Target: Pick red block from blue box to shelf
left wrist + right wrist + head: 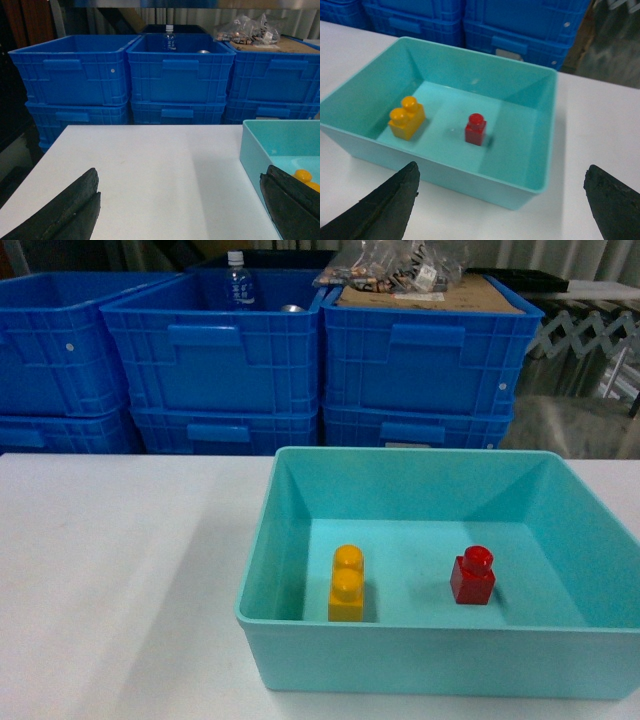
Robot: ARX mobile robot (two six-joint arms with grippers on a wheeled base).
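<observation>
Turquoise plastic is seen nearest: the blue box (440,645) is set on the white desk (120,580), its near right corner cut off by the head view's edge. Inside, the red block (472,576) is stood upright on the floor, stud up, right of centre and clear of the walls. A yellow-orange brick (347,583) with two studs is placed well apart to its left, near the front wall. Neither tool is caught in the head view.

In the right wrist view the right tool (502,200) is held above the box's near side; only the dark tips of its two fingers (385,205) are shown at the bottom corners, spread wide, nothing between them. The left tool (177,205) is seen over bare desk left of the box, also wide apart and holding nothing; its right finger (292,202) overlaps the box rim in that view and most of the yellow brick is hidden behind it.

Beyond the desk, dark blue crates (220,355) are stacked in rows. A water bottle (238,282) is partly hidden inside one; a cardboard sheet (430,295) and clear bags (400,265) are laid on another, contents hard to make out. The shelf is not made out in any view.
</observation>
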